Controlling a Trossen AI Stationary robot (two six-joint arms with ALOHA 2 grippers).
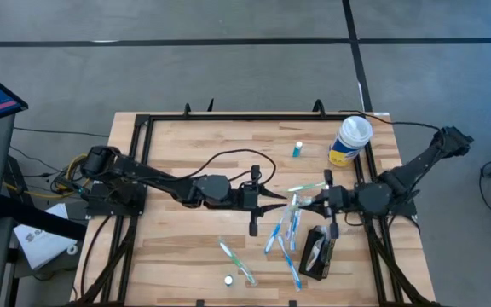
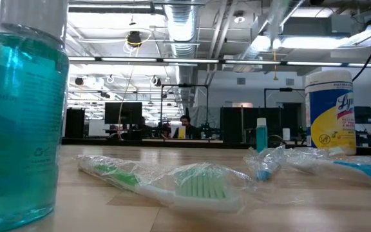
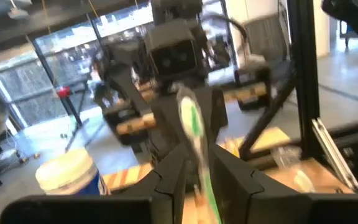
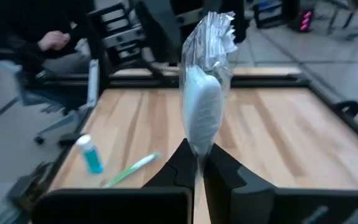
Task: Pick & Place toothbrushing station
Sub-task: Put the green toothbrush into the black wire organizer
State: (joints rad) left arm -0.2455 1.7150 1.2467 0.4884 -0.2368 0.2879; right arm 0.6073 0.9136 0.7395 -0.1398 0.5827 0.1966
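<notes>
From overhead, both arms reach toward the middle of the wooden counter [image 1: 186, 170]. The left claw [image 1: 273, 198] and the right claw [image 1: 309, 201] face each other over a scatter of wrapped toothbrushes [image 1: 284, 234]. The toothbrushing station [image 1: 317, 254], a small black caddy, lies near the counter's front edge, just beside the right arm. A white-lidded canister [image 1: 349, 141] stands at the far right corner, with a small teal bottle [image 1: 297, 150] near it.

At counter height neither claw shows; a wrapped green toothbrush [image 2: 172, 180] lies in front, beside a large teal bottle [image 2: 18, 116].

Past the left wrist, the claw [image 3: 199, 180] is opening around a green-headed toothbrush [image 3: 192, 124] standing upright; the blur makes its wrapping hard to read.

Past the right wrist, the claw [image 4: 196, 163] pinches a wrapped white toothbrush [image 4: 202, 118], also upright.

My reading: the right arm carries a brush, the left is letting go, and loading the station is in hand. Next, one arm must swing over the caddy and lower its brush inside.
</notes>
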